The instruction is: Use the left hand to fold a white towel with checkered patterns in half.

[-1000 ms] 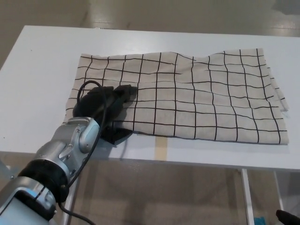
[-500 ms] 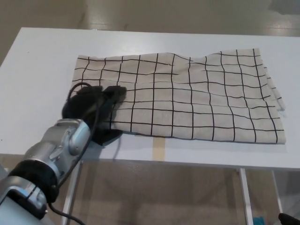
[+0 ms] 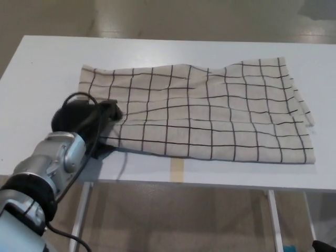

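Observation:
The white towel (image 3: 210,113) with black checks lies flat on the white table (image 3: 42,68), reaching from the left part to the right edge. Doubled layers show along its right side. My left hand (image 3: 81,119) rests on the table at the towel's near left corner, overlapping that edge and hiding the corner. A black cable loops over the wrist, and the silver forearm (image 3: 50,163) comes in from the lower left. My right hand does not show.
A strip of beige tape (image 3: 178,169) marks the table's near edge, just below the towel. Bare tabletop lies left of and behind the towel. Below the near edge are the floor and the table's legs (image 3: 273,220).
My left hand has slid left, from on top of the towel to its left near corner. The whole picture has also drifted slightly, so the camera moved. The towel is now creased near that hand.

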